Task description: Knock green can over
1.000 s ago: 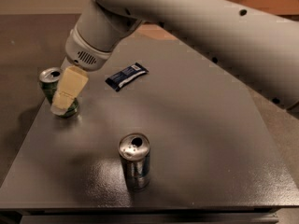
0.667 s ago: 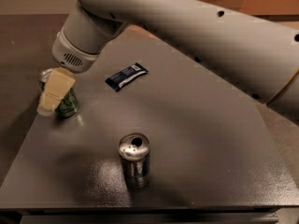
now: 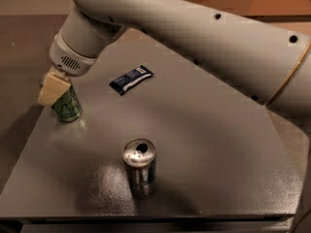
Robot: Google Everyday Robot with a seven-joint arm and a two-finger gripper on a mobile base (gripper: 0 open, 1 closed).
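Far left: gripper (image 3: 50, 90) sits over the top and upper-left side of the green can (image 3: 68, 107), at the bench (image 3: 218, 169) left edge. A sec ago it was on the can's right side and the silver top w/ pull-tab was showing. Now it's further left and the top is covered. Wrist has dropped lower and further left too. Can is in approx the same spot as 0.7 s ago and 1 s ago. It's still upright on the bench, base down. It may lean slightly w/ top to the left, hard to be sure. Can't tell whether gripper is clenched or released; its pale tip overlaps the can, so contact looks likely.

Mid: dark blue snack packet (image 3: 131, 79) lies flat, well apart from the can, same place as before. Nearer the front, silver-and-blue can (image 3: 140, 166) stands upright, opened top facing up, unmoved.

Right: arm (image 3: 194, 38) fills the upper frame, more of it than before, and runs out at the top and right edges.

Hidden: green can's top and part of its lettering, behind the gripper. Bench's far corner is behind the arm.
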